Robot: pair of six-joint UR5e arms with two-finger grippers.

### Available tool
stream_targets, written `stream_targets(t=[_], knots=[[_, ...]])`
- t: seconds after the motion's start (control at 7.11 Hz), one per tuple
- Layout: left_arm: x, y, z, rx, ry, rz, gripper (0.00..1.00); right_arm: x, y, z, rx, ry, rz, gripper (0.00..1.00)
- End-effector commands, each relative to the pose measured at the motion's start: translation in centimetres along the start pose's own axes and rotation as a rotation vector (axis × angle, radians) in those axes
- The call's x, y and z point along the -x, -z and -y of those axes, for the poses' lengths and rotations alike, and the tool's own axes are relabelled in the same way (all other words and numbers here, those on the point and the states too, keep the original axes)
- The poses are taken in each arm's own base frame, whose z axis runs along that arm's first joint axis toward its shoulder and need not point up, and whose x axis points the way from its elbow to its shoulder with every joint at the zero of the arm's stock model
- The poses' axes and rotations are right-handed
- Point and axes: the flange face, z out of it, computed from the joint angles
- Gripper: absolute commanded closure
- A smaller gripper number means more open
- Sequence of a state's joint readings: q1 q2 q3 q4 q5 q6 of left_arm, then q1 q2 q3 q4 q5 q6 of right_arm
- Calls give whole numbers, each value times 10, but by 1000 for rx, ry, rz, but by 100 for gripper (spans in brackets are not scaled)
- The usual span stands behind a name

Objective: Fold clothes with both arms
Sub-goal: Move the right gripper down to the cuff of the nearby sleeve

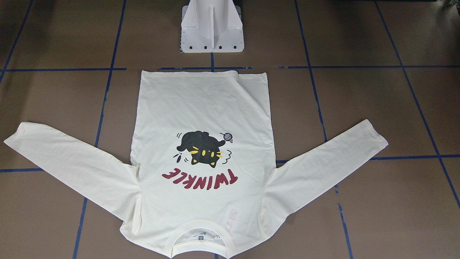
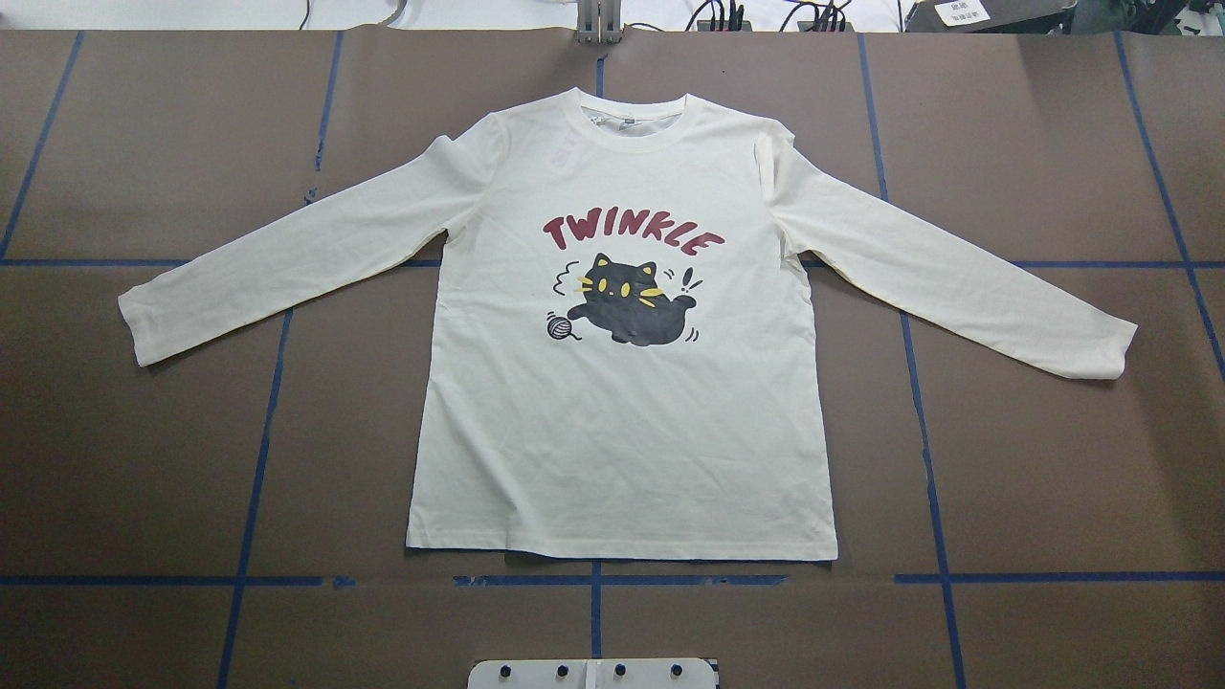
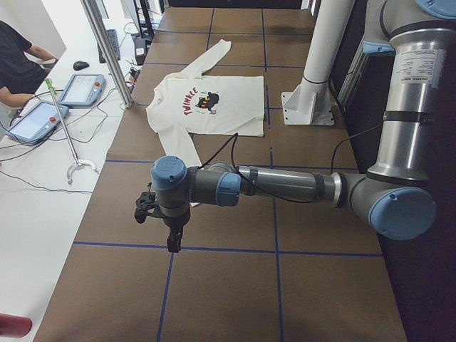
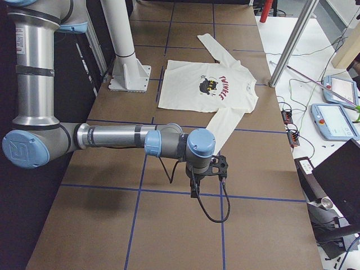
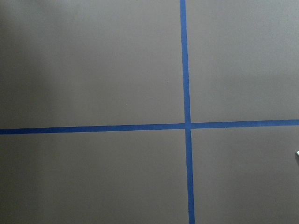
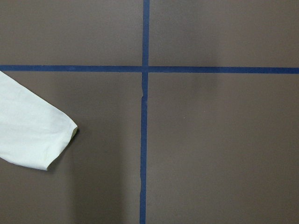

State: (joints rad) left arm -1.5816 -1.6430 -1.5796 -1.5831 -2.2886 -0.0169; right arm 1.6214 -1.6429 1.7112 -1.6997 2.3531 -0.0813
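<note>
The cream-white long-sleeved shirt [image 2: 622, 431] lies flat on the brown table, print up, both sleeves spread out, collar away from the robot; it also shows in the front view [image 1: 201, 115]. Both arms are outside the overhead and front views. In the left side view my left gripper [image 3: 173, 242] hangs over bare table, short of the shirt [image 3: 228, 107]. In the right side view my right gripper [image 4: 194, 191] hangs just past a sleeve's end. The right wrist view shows that sleeve cuff [image 6: 28, 130]. I cannot tell whether either gripper is open or shut.
The white pedestal base [image 1: 212, 28] stands at the table's robot side, behind the shirt's hem. Blue tape lines [image 5: 187, 123] grid the table. Teach pendants [image 3: 35, 121] and cables lie on a white side bench, where a person [image 3: 18, 64] sits.
</note>
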Motion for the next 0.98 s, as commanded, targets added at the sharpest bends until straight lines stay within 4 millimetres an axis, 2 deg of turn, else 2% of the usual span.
stream_targets(t=[0.0, 0.28, 0.42, 0.56, 0.7, 0.84], knots=[[-2, 2, 1, -6, -7, -2, 0, 1, 0, 0, -1, 1, 3, 0], [-11, 10, 10, -23, -24, -5, 0, 7, 7, 6, -15, 11, 6, 0], [-25, 25, 20, -51, -53, -7, 0, 18, 18, 14, -41, 43, 4, 0], [-35, 34, 24, -72, -72, -17, 0, 35, 35, 36, -91, 91, 9, 0], [-53, 25, 28, -61, -109, -34, 0, 36, 20, 33, -72, 108, 14, 0], [-56, 20, 25, -62, -121, -56, 0, 53, -2, 38, -57, 76, 11, 0]])
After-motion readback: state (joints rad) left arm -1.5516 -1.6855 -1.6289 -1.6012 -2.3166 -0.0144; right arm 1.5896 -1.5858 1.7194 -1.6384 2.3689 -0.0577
